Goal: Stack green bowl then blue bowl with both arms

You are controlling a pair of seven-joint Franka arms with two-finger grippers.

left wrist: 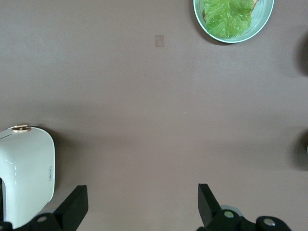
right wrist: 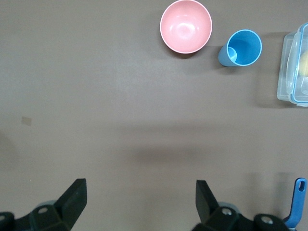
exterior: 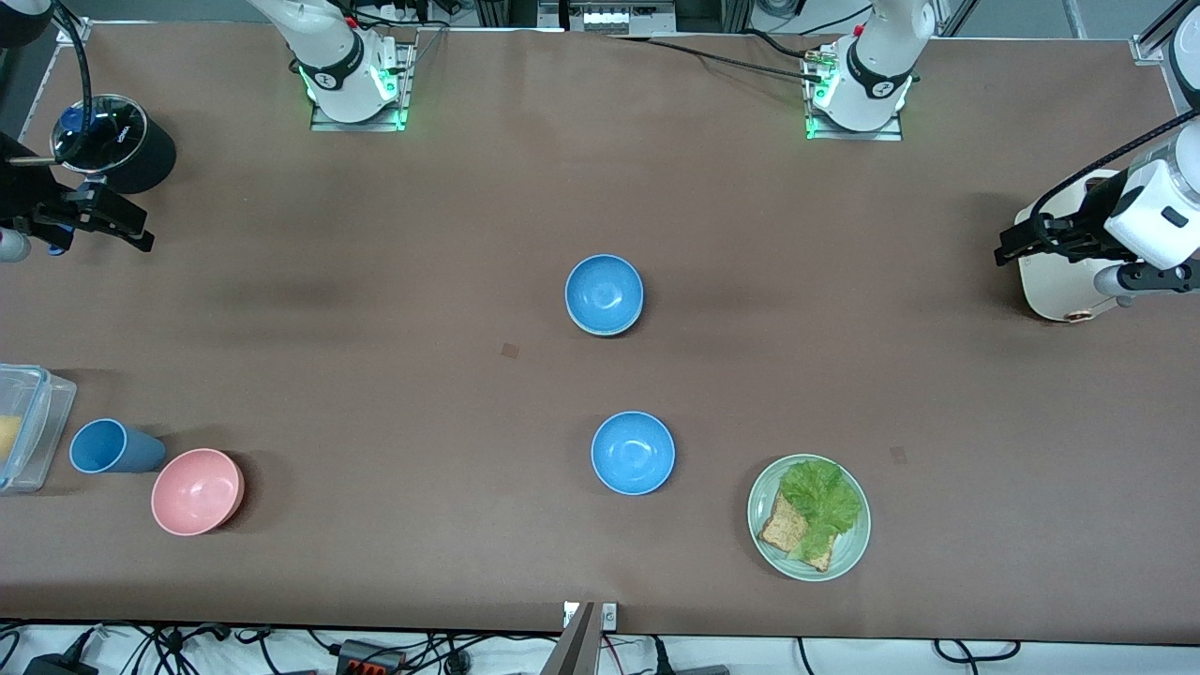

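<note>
Green bowl is nowhere in plain sight. It may sit hidden under the blue bowl point(exterior: 605, 294), whose outer wall looks paler, but I cannot tell. A second blue bowl point(exterior: 633, 453) lies nearer the front camera than that one. If a lift is still due, grip the rim squarely. The left claw point(left wrist: 142, 191) and right claw point(right wrist: 139, 187) wait with fingers apart over the worktop point(exterior: 375, 281), well apart from that bowl, each toward its own end.

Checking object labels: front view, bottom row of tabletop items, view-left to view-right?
Clear container → blue cup → pink bowl → blue bowl → green plate with lettuce and toast.
</note>
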